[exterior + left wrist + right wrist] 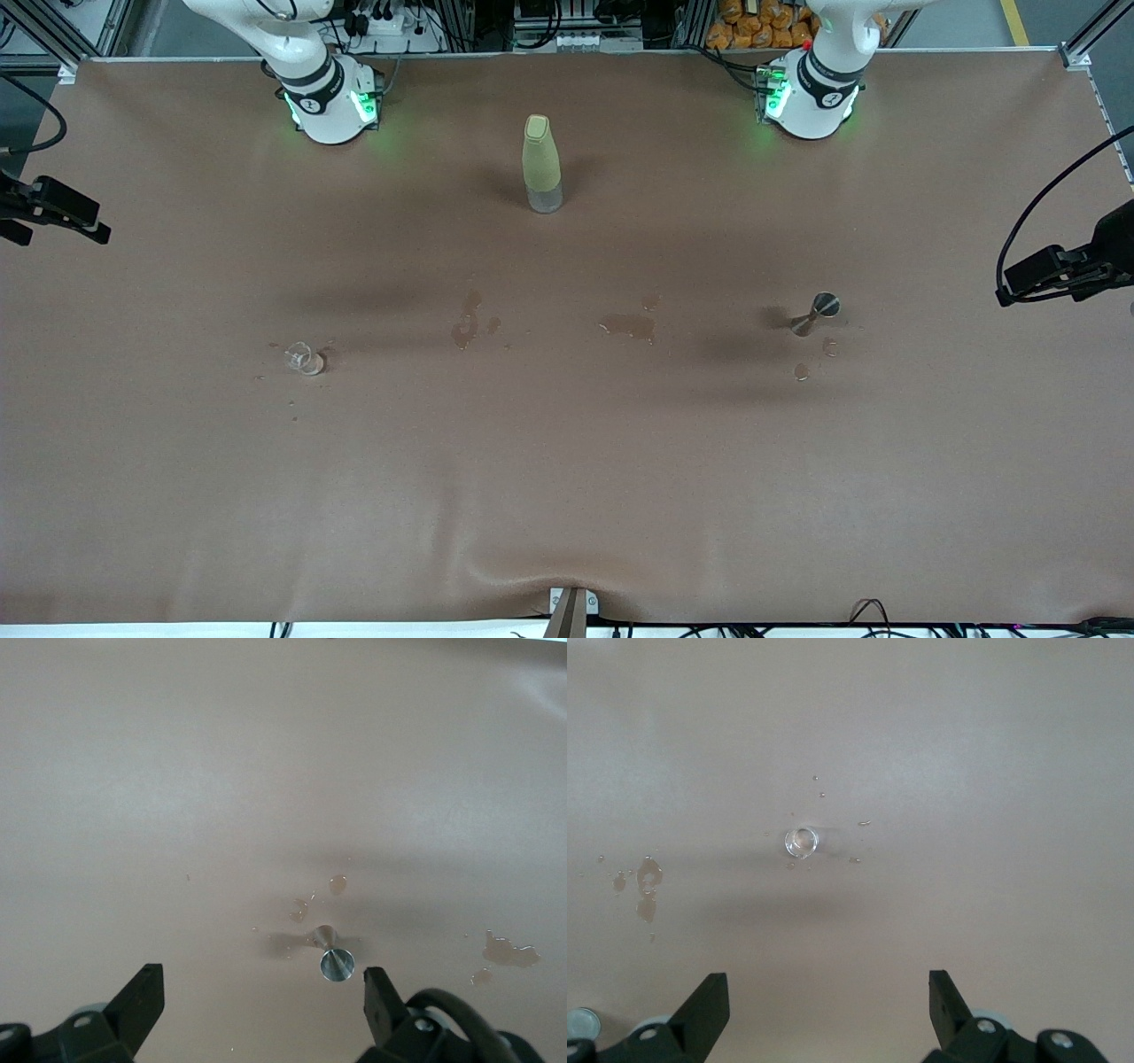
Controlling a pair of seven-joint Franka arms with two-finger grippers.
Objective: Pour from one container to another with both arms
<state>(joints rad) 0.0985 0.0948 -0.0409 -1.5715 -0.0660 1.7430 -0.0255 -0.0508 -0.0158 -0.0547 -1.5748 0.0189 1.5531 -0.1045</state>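
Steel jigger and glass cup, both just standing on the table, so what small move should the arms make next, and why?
Probably lower each open gripper onto its own container. The left gripper hangs high over the jigger, the right gripper high over the glass cup. Both containers stand upright and untouched, far apart, so neither can be poured until both are gripped.

A wide brown cloth-covered table (pixel 567 461) fills the room, bearing dark wet stains (pixel 627 326); orange packets (pixel 753 27) lie near its far edge.
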